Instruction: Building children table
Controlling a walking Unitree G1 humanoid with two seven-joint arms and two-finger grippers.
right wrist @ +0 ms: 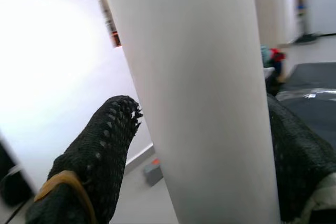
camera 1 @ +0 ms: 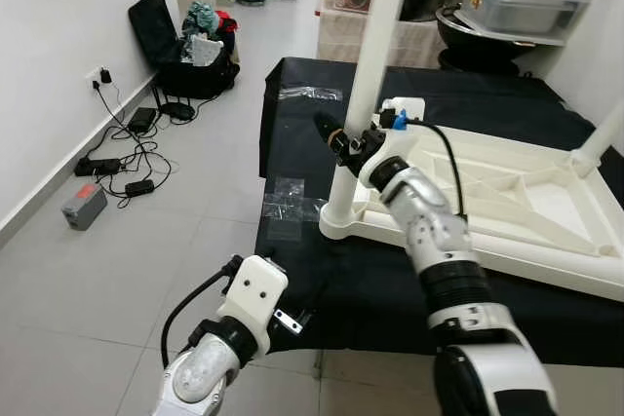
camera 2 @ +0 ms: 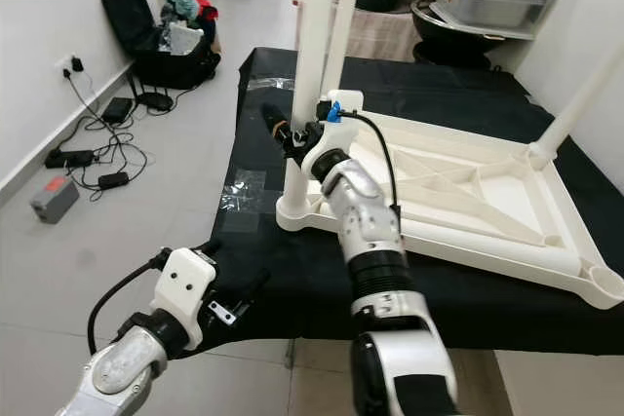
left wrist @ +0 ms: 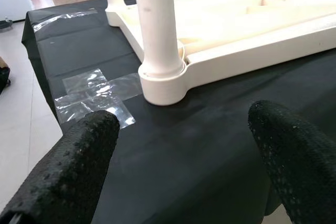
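Right pincer (camera 2: pixel 283 133) clasps the white leg (camera 2: pixel 310 65), steadying it upright in the upturned tabletop's (camera 2: pixel 468 192) corner socket; left pincer (camera 1: pixel 292 319) waits wide open at the bench (camera 1: pixel 370 289) edge.

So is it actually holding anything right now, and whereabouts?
Yes: the right gripper holds the near table leg low on its shaft. The left gripper holds nothing.

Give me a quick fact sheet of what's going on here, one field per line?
Object: white children's table, upside down on a black cloth
Legs fitted: near corner leg upright in its socket; another at the far right corner
Right gripper: fingers on either side of the near leg
Left gripper: open, low at the cloth's near edge, facing that corner
Floor: cables, black bag by the wall
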